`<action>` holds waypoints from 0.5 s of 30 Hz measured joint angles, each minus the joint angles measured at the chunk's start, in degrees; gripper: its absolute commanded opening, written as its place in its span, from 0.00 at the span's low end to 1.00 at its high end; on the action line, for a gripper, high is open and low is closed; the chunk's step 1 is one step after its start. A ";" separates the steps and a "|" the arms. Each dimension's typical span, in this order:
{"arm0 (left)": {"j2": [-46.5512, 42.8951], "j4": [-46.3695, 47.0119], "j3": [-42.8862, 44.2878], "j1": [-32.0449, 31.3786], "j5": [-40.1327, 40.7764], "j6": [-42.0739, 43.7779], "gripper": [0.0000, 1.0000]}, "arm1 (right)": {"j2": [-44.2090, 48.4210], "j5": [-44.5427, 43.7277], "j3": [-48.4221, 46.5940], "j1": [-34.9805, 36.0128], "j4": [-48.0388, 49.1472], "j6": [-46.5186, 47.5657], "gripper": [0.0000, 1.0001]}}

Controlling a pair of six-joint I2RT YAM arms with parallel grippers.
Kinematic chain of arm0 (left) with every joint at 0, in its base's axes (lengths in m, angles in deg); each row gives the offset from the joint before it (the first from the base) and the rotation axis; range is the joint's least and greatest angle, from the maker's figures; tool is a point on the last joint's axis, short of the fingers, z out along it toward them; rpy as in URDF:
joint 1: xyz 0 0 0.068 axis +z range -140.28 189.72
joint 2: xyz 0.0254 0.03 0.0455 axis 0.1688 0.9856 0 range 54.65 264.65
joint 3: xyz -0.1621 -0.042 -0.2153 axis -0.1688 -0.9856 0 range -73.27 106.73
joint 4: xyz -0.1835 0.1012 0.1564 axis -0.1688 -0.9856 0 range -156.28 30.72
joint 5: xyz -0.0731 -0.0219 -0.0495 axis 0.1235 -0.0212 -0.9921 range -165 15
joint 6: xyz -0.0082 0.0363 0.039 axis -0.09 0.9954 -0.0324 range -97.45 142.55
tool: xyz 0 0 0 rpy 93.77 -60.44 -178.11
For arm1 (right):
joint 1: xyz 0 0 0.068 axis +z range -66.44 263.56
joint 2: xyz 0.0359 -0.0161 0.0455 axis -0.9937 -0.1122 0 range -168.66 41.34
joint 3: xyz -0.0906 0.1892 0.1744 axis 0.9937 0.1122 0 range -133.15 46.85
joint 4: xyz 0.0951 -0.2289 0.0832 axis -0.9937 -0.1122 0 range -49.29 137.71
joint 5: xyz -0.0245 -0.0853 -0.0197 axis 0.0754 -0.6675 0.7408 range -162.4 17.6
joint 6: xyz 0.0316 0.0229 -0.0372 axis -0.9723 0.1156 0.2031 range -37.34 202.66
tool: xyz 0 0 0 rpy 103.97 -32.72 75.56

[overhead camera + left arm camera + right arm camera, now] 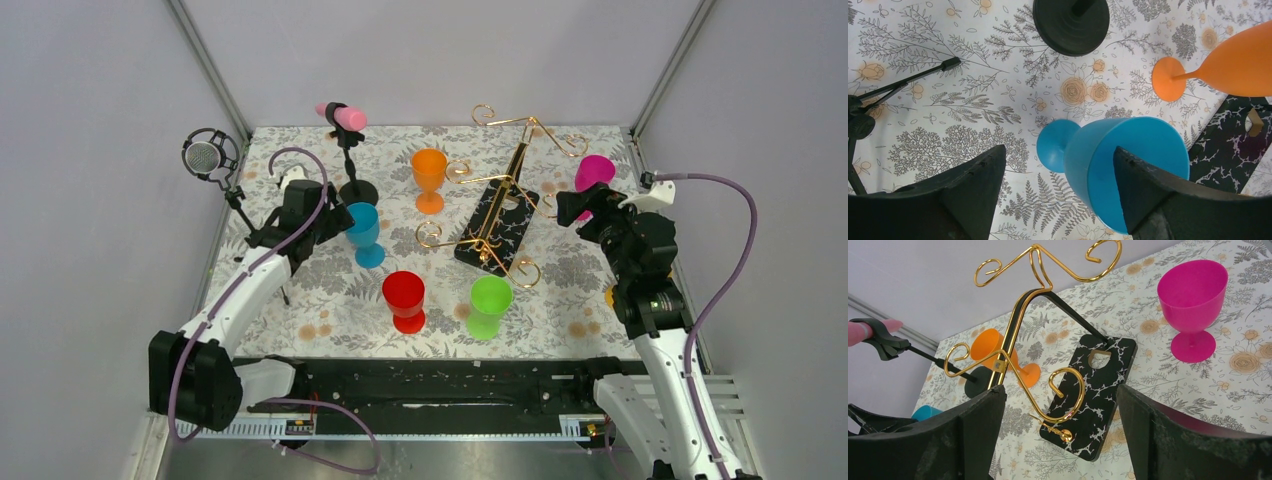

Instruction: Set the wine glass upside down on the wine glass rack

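The left pincer (1059, 152) is spread wide with nothing gripped, straddling one side of the rim of the blue glass (1140, 145), left of centre in the top view; one finger (1158, 200) looks close to the bowl, the other well apart; an uneven close could tip the glass or skid it toward the mic base (1071, 25); the tapered bowl might also slip free. The right pincer (1060, 390) gapes empty, facing the rack (1015, 335) at mid-frame; its thin loops could snag a foot. The desk (560, 290) wears a floral cloth; pale walls (420, 50), metal struts at the corners.
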 measured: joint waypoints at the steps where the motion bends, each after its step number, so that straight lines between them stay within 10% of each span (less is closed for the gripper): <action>1: 0.33 0.04 0.00 -0.07 0.13 0.00 0.77 | 0.00 -0.02 0.04 0.00 -0.02 0.09 0.89; 15: 2.82 0.11 0.11 -2.38 0.83 0.63 0.42 | 0.94 -2.47 0.52 0.00 -0.11 1.53 0.89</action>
